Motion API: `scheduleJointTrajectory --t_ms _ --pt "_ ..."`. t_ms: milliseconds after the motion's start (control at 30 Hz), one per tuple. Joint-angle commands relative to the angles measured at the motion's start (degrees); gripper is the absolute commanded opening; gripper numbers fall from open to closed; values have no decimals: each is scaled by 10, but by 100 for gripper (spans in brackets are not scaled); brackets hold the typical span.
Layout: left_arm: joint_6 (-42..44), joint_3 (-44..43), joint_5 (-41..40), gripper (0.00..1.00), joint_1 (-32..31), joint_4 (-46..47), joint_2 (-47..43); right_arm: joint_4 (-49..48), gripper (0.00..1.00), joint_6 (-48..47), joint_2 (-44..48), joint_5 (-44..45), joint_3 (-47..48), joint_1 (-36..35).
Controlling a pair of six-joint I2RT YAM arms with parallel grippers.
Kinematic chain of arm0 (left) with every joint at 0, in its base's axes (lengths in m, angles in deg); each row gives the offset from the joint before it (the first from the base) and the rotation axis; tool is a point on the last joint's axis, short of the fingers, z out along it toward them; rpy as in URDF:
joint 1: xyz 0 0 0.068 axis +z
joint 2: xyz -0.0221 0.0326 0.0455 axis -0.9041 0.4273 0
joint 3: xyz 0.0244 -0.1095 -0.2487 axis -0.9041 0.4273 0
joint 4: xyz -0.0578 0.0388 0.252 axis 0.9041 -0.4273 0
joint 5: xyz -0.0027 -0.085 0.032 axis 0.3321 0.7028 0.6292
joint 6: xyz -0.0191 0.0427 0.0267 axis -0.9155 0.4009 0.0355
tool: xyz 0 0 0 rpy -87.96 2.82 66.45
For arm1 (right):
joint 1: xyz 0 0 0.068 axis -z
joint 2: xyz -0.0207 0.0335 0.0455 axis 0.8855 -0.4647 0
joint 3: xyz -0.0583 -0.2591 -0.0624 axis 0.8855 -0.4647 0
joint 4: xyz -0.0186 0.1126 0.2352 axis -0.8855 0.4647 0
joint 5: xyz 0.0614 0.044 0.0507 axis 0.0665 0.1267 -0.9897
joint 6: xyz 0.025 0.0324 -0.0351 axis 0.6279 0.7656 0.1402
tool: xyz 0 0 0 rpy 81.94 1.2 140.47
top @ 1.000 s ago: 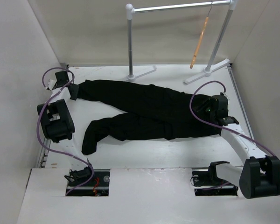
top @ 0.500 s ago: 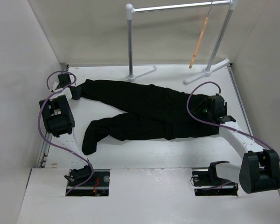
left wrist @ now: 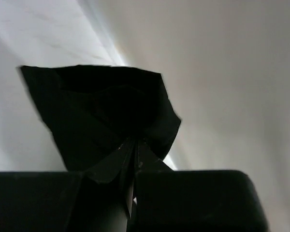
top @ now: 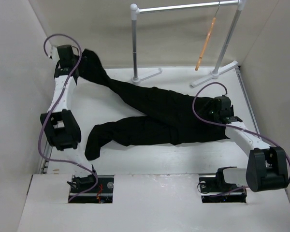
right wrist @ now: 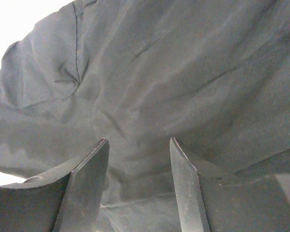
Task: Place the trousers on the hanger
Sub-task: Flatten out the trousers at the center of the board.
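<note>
The left jaws are clamping tight on 1 leg cuff of the trousers (top: 159, 113), holding it raised above the bench (top: 135, 159) at far left, while the right jaws are hovering partly open over the waist end, gripping nothing.

Left pincer (left wrist: 135, 147) clamped, high at far left; right pincer (right wrist: 137, 142) parted, low.
</note>
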Motion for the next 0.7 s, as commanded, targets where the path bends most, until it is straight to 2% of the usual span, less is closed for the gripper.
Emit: scheduleJointTrajectory --t_ms 0,133,200,267,367,400,467,567,667 --pt "48 8 -8 0 -17 -1 -122 -37 60 5 -2 -6 25 8" --pt "70 202 -65 1 28 77 -199 -37 61 16 2 -7 7 17" --pt "55 295 -58 1 70 129 -197 -36 61 17 7 -11 -1 20" --pt "17 353 -35 2 110 164 -172 -32 61 16 12 -18 -8 20" --pt "-16 381 0 7 155 201 -113 -26 61 17 20 -21 -20 24" --pt "-21 379 6 13 166 200 -97 -24 62 17 22 -22 -21 24" --pt "-26 371 22 30 178 186 -87 -19 62 16 25 -22 -23 24" --pt "-18 379 9 48 180 180 -130 -19 64 15 26 -23 -24 24" --pt "-13 396 -15 51 181 177 -186 -19 64 13 27 -21 -24 24"
